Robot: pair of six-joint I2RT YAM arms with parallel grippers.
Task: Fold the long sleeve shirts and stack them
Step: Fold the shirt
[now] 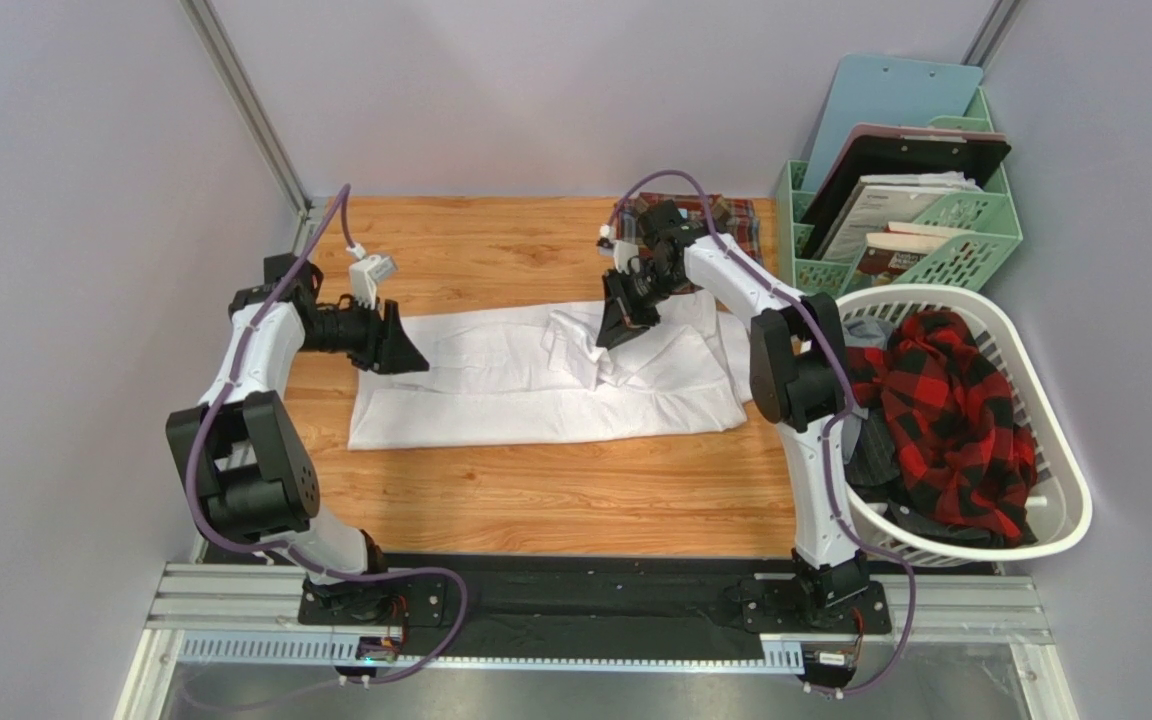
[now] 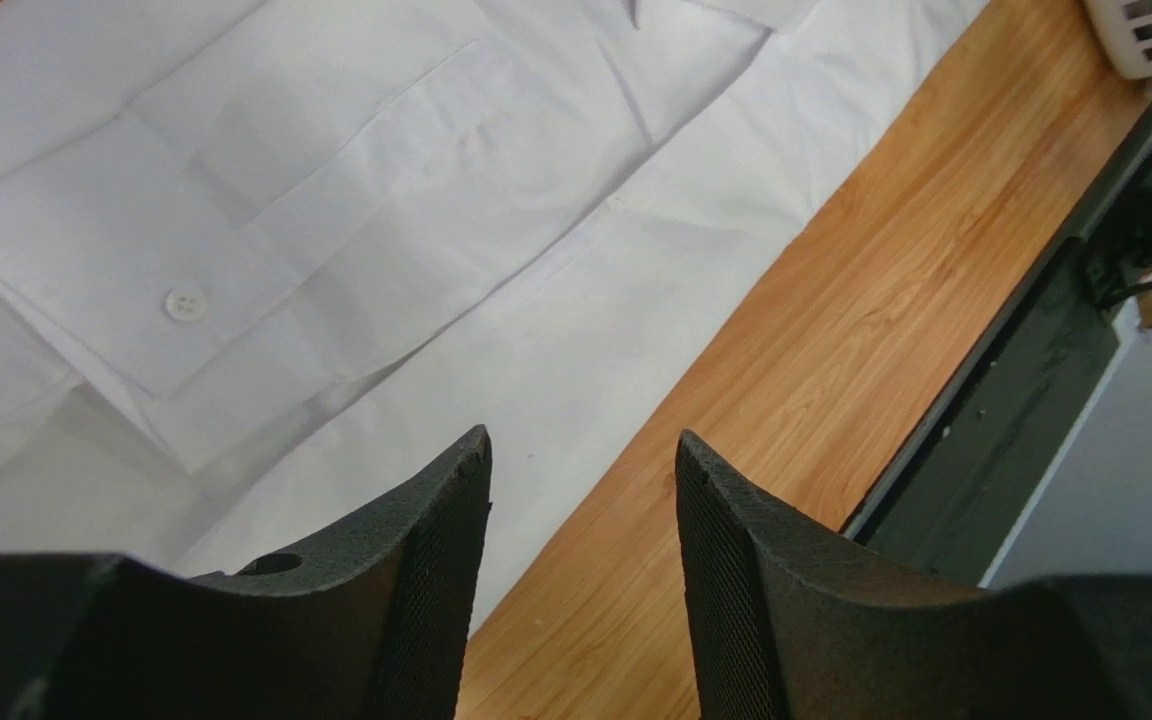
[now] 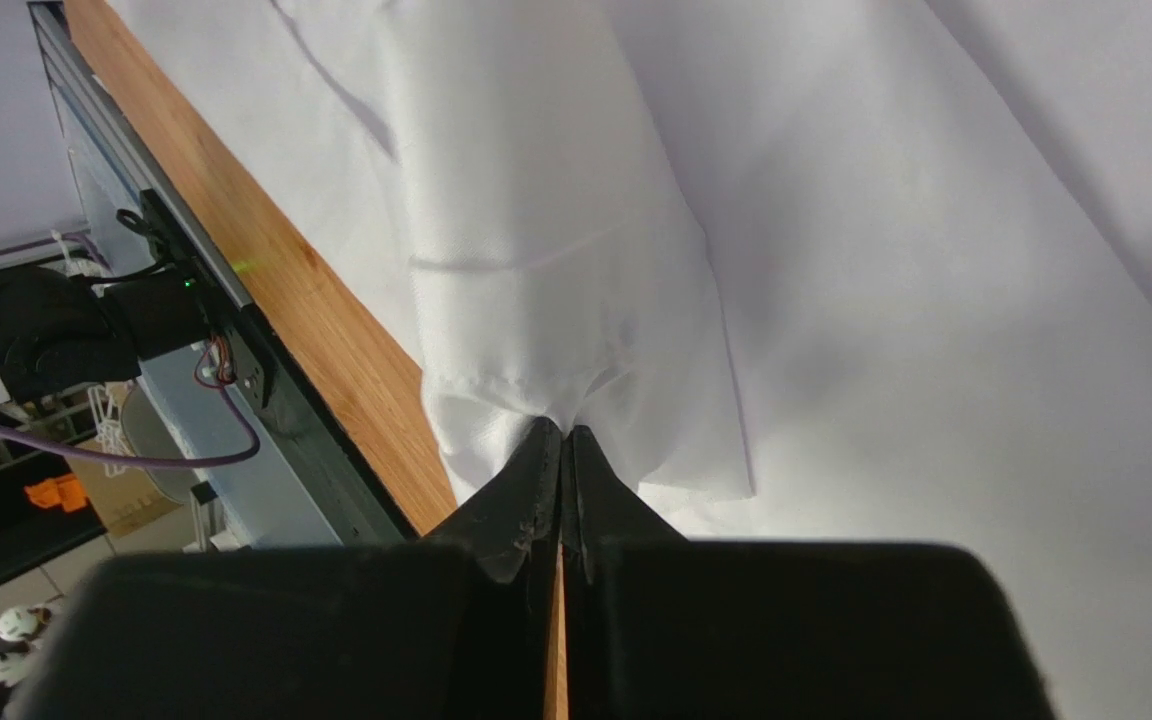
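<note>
Two pairs of jaws hang over one garment. The right jaws are pressed together on a pinch of the white shirt, a seamed fold that bunches at their tips and is raised off the cloth beneath. The left jaws stand partway apart with nothing between them, hovering over the shirt's edge where it meets the bare bench.

The right arm rises straight from its base, bends at a high elbow and reaches back and left, its wrist tipped down over the middle of the shirt. The left arm folds up at its elbow and stretches level towards the shirt's left end.

The white shirt lies spread lengthwise across the bench. The plaid shirt sits at the far edge behind the right wrist, partly hidden. A white basket holding a red-and-black checked garment stands right of the bench, with a green crate behind it.
</note>
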